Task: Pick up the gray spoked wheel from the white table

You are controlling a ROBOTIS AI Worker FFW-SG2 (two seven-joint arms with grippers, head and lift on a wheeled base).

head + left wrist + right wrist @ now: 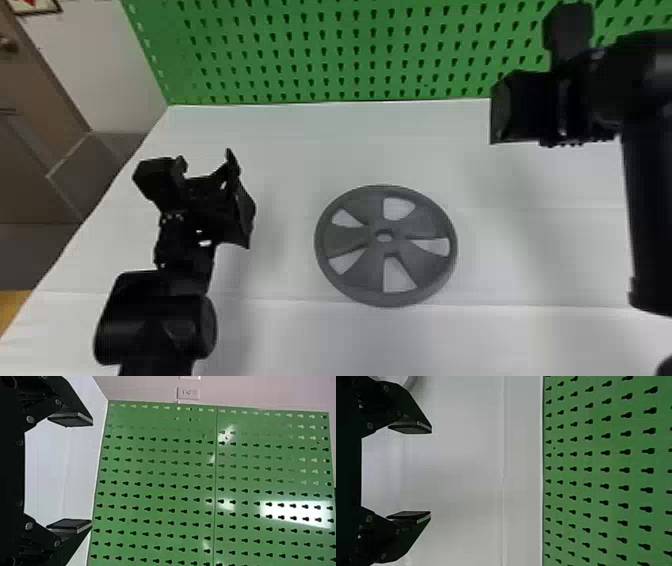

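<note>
L gripper, approx. 10 o'clock of the gray five-spoked wheel, has jaws wide apart, nothing in them; wheel lies flat on the white table; R gripper, approx. 1 o'clock of it, likewise wide & empty. Step looks pre-grasp; next move prob. needs a gripper lowered w/ fingers straddling the rim.

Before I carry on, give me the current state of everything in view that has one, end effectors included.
Gray spoked wheel: lying flat on the table, ungripped.
Left end effector: open, nothing between its fingers.
Right end effector: open, nothing between its fingers.
White table: bearing the wheel.
Green pegboard: upright behind the table.
</note>
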